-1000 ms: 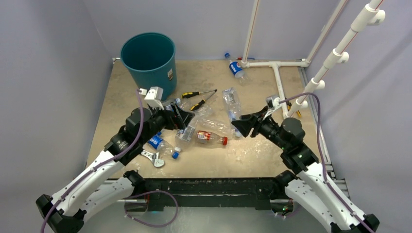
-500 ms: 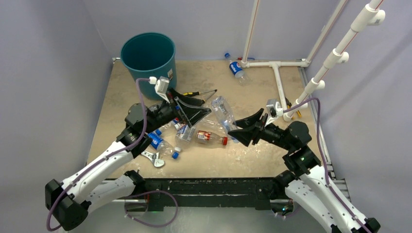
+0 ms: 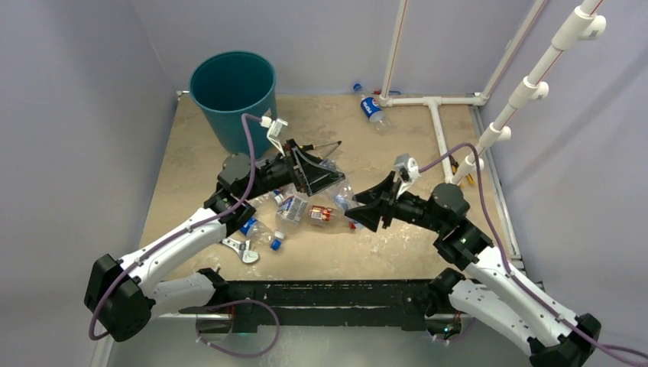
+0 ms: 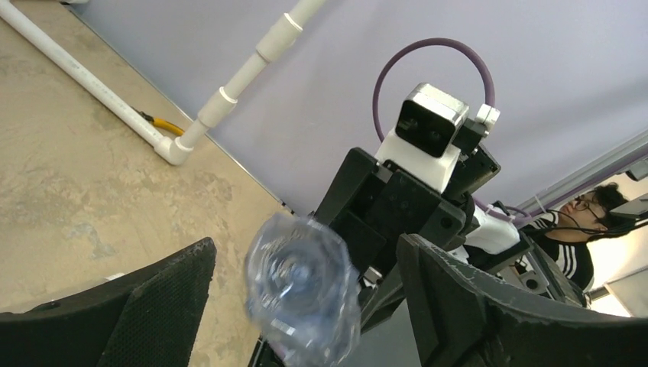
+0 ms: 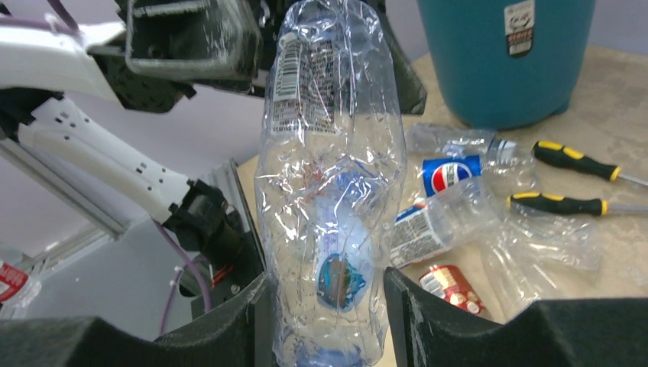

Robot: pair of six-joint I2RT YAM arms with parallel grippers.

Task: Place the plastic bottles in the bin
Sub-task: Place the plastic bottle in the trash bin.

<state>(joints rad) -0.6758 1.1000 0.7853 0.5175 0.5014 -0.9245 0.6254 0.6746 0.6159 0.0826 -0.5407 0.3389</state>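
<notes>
A: Setting first. Tan mottled tabletop [image 3: 191, 176], lilac-grey walls, and a white plastic pipe frame [image 3: 437, 122] on the far right. Where is the bin?

B: The round teal-green plastic bin [image 3: 233, 95] stands upright at the far left of the table. There is a white sticker on its side.

A: And the right gripper?

B: The right gripper [image 5: 325, 302] is clamped on a crumpled clear plastic bottle with a printed clear label [image 5: 328, 153]. Both black fingers [image 5: 229, 325] press its lower sides. That bottle is off the table, above the mid-table heap, and points toward the other arm.

A: Left side?

B: The left gripper [image 3: 325, 176] is raised with its jaws spread wide. In its wrist view the bottle's free end sits between the two fingers with a gap on each side, so no contact.

A: Other bottles?

B: All on the table but a red-labelled one, which lies off it. The heap under the grippers has a clear Pepsi-labelled bottle [image 5: 451, 174], a red-labelled bottle [image 3: 327, 215] and more crushed ones, too tangled to count. One blue-labelled bottle [image 3: 372, 108] lies apart, far side, beside the pipe frame.

A: Tools?

B: Two yellow-and-black screwdrivers [image 5: 573, 160] lie between bin and heap. A metal wrench [image 3: 243, 250] lies near the front, by the left arm.
</notes>
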